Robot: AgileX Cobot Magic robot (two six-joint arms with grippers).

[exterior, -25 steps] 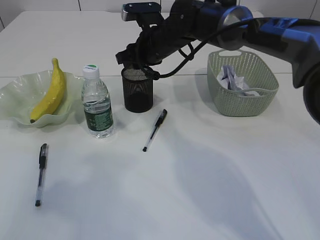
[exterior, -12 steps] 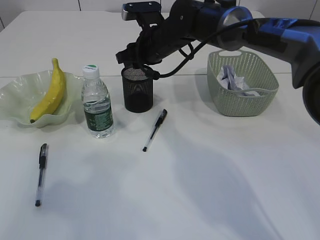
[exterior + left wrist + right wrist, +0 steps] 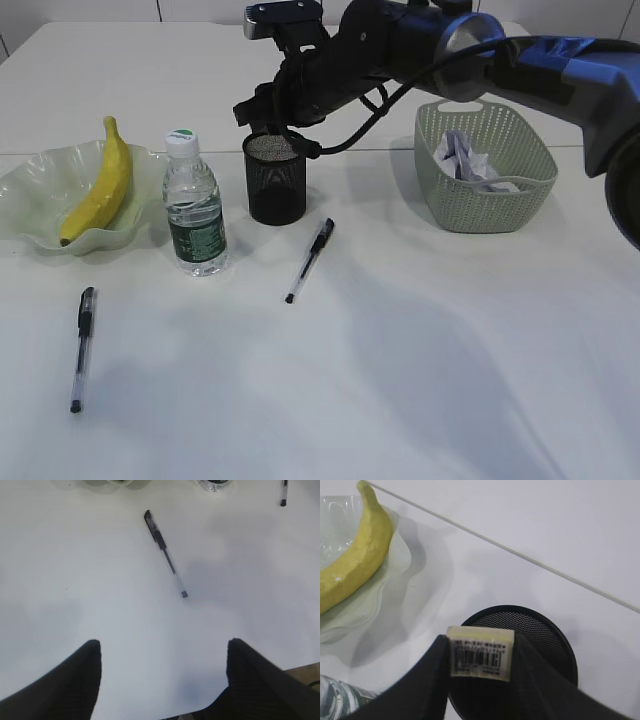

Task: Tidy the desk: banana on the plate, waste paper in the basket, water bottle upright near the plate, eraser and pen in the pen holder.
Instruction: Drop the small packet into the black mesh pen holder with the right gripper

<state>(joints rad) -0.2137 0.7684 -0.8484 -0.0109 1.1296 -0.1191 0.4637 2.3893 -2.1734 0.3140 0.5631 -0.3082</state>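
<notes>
Your right arm stretches in from the right across the desk (image 3: 400,380), its right hand (image 3: 481,652) poised just above the open mouth of the pen holder (image 3: 275,180). That hand pinches the eraser (image 3: 481,652) between its two dark fingers (image 3: 427,680), barcode sticker facing the wrist camera, with the holder's mesh rim directly beneath.

Your left hand (image 3: 162,655) hangs above bare desk with its fingers spread wide and nothing between them; one pen (image 3: 165,555) lies ahead of it. A second pen (image 3: 310,260) lies just in front of the holder.

The banana (image 3: 100,190) rests in the plate (image 3: 25,190), the water bottle (image 3: 195,210) stands upright just beside it, and crumpled paper (image 3: 465,160) sits in the basket (image 3: 485,170).
</notes>
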